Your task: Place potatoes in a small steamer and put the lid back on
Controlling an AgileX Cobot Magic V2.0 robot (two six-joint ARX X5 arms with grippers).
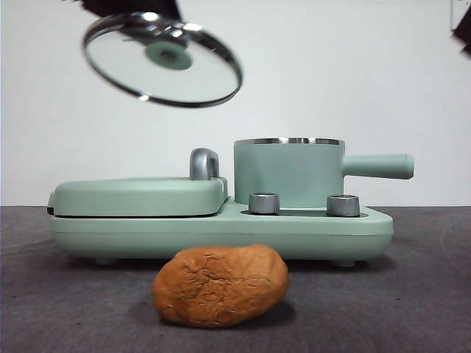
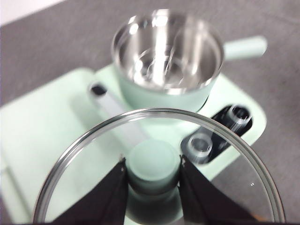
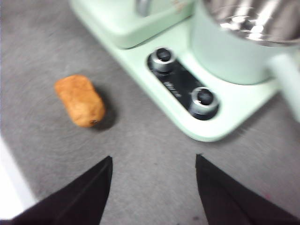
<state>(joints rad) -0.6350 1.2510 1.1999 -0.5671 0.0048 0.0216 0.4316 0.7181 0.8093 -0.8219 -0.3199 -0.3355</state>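
The orange-brown potato (image 1: 219, 284) (image 3: 80, 100) lies on the dark table in front of the appliance. The small mint-green steamer (image 1: 288, 172) (image 2: 167, 57) stands uncovered on the right of the base, its steel inside empty, handle pointing right. My left gripper (image 2: 153, 165) is shut on the mint knob of the glass lid (image 1: 163, 60) (image 2: 159, 164), which hangs tilted high at the upper left, above the griddle. My right gripper (image 3: 153, 161) is open above the bare table, between the potato and the appliance's front corner, holding nothing.
A flat mint-green griddle (image 1: 140, 195) with a chrome handle (image 1: 204, 163) fills the left of the appliance base (image 1: 221, 234). Two steel control knobs (image 1: 264, 203) (image 1: 343, 205) stand in front of the steamer. A black arm tip (image 1: 462, 29) shows at the top right corner.
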